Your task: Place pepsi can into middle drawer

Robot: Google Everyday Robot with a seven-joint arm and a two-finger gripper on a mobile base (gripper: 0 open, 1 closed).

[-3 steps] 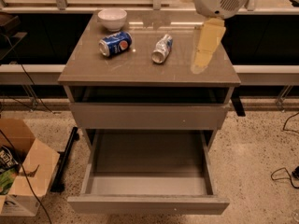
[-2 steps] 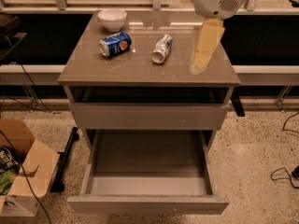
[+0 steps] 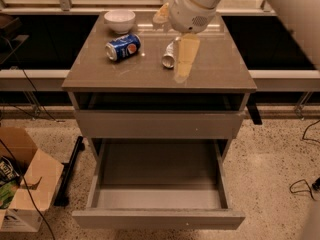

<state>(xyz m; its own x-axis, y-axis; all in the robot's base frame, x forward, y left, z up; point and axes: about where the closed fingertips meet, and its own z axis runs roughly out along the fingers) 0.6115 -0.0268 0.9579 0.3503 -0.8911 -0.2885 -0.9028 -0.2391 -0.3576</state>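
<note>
The pepsi can (image 3: 123, 47) lies on its side at the left of the cabinet top, blue with its logo showing. My gripper (image 3: 172, 45) hangs over the middle of the cabinet top, to the right of the pepsi can and apart from it. It is open and empty, and one yellowish finger (image 3: 185, 59) hangs in front of a silvery can (image 3: 169, 56). The middle drawer (image 3: 160, 218) is pulled out low at the front of the cabinet, and its flat grey floor is bare.
A white bowl (image 3: 120, 20) stands at the back left of the cabinet top (image 3: 220, 71). A closed drawer front (image 3: 160, 124) sits above the open drawer. A cardboard box (image 3: 25, 184) stands on the floor at the left. Cables (image 3: 305, 184) lie at the right.
My gripper has moved left from the right side of the cabinet top to over the silvery can. The cans, bowl and drawer have not moved.
</note>
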